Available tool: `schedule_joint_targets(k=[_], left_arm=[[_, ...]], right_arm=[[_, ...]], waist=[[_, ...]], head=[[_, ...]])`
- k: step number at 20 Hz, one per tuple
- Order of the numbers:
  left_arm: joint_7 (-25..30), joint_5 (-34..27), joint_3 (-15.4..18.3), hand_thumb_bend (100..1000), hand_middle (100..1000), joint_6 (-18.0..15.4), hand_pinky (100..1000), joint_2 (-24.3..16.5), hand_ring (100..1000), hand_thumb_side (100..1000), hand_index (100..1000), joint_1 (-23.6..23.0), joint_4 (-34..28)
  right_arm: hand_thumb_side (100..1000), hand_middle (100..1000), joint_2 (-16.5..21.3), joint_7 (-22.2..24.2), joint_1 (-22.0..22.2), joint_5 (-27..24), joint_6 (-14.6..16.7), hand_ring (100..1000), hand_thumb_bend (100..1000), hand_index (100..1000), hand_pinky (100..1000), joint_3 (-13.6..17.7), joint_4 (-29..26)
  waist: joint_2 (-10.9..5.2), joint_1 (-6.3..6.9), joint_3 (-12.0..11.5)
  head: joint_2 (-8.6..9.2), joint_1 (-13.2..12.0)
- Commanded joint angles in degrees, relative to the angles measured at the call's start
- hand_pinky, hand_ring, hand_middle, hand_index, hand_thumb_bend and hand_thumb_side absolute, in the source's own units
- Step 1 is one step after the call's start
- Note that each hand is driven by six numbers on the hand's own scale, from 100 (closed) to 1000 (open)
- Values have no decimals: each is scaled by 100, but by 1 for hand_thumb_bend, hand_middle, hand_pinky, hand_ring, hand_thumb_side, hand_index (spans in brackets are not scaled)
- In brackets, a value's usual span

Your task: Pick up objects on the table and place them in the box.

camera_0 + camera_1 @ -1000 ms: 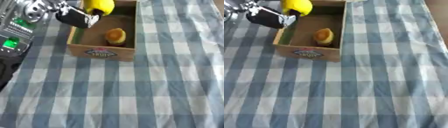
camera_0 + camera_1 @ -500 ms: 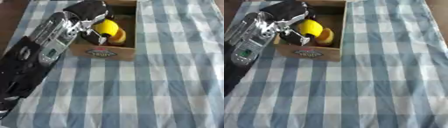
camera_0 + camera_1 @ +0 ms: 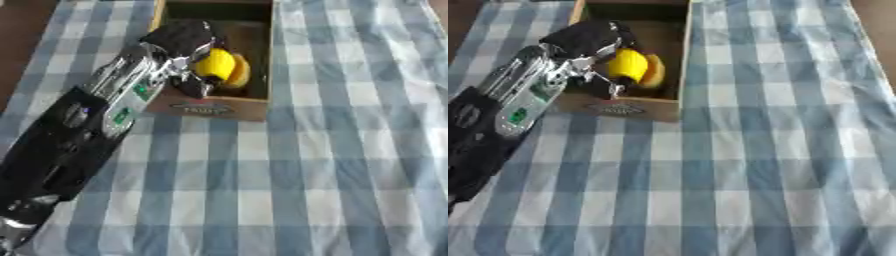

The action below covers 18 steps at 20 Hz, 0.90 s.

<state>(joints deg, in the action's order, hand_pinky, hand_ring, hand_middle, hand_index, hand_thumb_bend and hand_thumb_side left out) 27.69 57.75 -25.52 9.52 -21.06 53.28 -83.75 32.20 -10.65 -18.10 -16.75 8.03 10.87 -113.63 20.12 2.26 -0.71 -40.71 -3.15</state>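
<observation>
Yellow object [image 3: 215, 64] in left hand [image 3: 184, 42]

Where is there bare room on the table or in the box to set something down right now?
The checked cloth right of and in front of the box is bare. The box's far end is free. Its near end is crowded: the left robot hand holds a yellow object beside an orange object. The left strip lies under the arm.

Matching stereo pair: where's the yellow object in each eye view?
Left eye view: yellow object upper centre, inside the box, at the left hand.
Right eye view: yellow object upper left of centre, same spot in the box.
Shared landmark: the label on the box's front wall.
</observation>
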Motion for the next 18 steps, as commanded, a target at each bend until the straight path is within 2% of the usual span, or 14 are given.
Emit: schedule_joint_targets(k=[1,2,3,8,12,15,16,18], left_arm=[[-87,232,86,659,881,58,947,-30,906,100,993,38,-76],[-123,344,119,729,900,100,977,-36,934,144,1000,35,-103],[-163,460,153,789,913,154,990,-44,949,234,1000,32,-123],[-313,740,327,791,910,368,978,-84,950,260,1000,27,-271],[-461,578,541,678,873,481,946,-223,928,257,983,48,-597],[-633,130,889,585,847,550,915,-484,905,219,953,20,-1298],[-705,-137,1026,487,838,585,900,-592,895,193,935,-21,-1603],[-961,-942,1326,356,811,620,858,-871,868,191,897,-202,-2293]], right_arm=[[632,565,94,-5,-32,-29,-13,796,100,734,768,34,-96],[633,564,90,-6,-28,-30,-16,795,100,734,767,34,-96],[633,564,86,-6,-27,-32,-19,794,100,734,767,32,-96],[633,564,77,-5,-16,-41,-25,794,100,734,767,28,-96],[628,564,76,-14,-16,-44,-25,794,100,734,767,30,-96],[624,565,86,-45,-5,-35,-12,793,100,735,767,53,-96],[619,565,93,-61,-2,-30,-5,793,100,735,767,64,-96],[610,566,115,-102,-1,-16,18,792,100,736,768,90,-96]], waist=[[-139,-29,6],[-142,-29,3],[-146,-29,1],[-177,-36,-9],[-211,-44,-9],[-235,-39,-36],[-243,-36,-51],[-257,-32,-90]], head=[[46,5],[48,8],[52,10],[61,25],[44,42],[12,100],[-1,133],[-21,207]])
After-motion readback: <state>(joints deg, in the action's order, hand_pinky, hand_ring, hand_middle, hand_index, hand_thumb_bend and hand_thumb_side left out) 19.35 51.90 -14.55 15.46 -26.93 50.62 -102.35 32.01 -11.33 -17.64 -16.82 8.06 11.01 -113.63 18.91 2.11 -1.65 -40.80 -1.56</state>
